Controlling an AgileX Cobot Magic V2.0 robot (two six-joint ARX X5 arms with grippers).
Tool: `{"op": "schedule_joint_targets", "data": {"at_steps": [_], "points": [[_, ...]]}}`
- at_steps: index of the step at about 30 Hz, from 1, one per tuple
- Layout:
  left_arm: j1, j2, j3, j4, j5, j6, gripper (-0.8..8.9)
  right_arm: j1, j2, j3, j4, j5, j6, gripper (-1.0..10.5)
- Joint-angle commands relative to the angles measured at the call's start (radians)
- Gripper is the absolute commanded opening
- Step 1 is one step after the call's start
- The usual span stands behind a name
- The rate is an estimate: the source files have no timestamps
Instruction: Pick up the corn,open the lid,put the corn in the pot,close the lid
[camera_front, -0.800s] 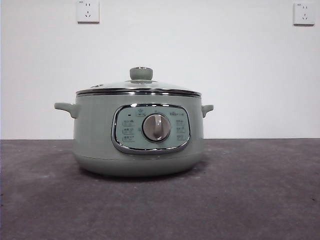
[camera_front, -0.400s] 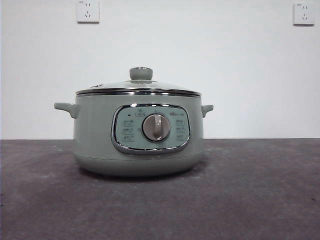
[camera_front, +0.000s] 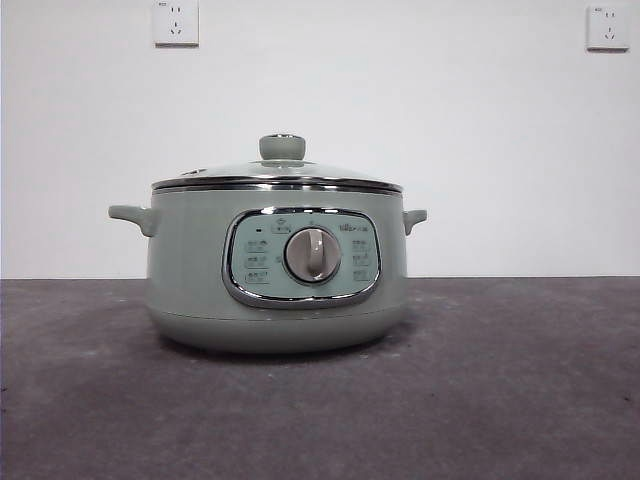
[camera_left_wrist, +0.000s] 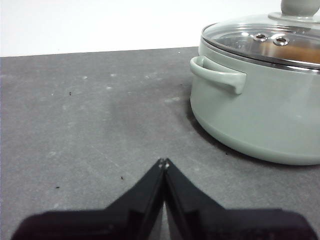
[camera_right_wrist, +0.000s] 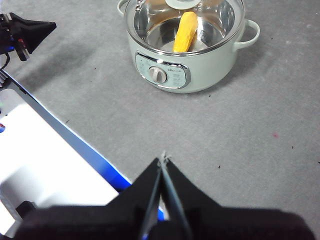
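While both grippers, left (camera_left_wrist: 164, 162) and right (camera_right_wrist: 163, 159), are resting pinched together, the corn (camera_right_wrist: 185, 32) is lying under the lid (camera_right_wrist: 215, 15); glass, probably slippery, so grip the knob (camera_front: 282, 147).

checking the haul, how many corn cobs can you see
1. The corn lies inside the pot, seen through the closed glass lid. Another could hide behind the pot.

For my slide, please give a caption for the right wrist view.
Corn lies inside the pot under the closed lid; the right claw is shut, above the table.
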Motion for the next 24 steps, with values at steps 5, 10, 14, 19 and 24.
{"op": "schedule_joint_targets", "data": {"at_steps": [5,10,14,19,24], "points": [[0.003,0.006,-0.009,0.01,-0.002,-0.01,-0.03,0.002,-0.001,-0.006,-0.023,0.002,-0.005,0.0],[0.003,0.006,-0.009,0.01,-0.002,-0.01,-0.03,0.002,-0.001,-0.006,-0.023,0.002,-0.006,0.0],[0.003,0.007,-0.009,0.01,-0.002,-0.01,-0.03,-0.061,-0.016,-0.006,-0.023,0.061,-0.063,0.0],[0.003,0.007,-0.009,0.01,-0.002,-0.01,-0.03,-0.27,-0.072,-0.013,0.095,-0.022,-0.15,0.0],[0.003,0.007,-0.009,0.01,-0.002,-0.01,-0.03,-0.58,-0.203,-0.149,0.385,-0.117,-0.188,0.0]]}}
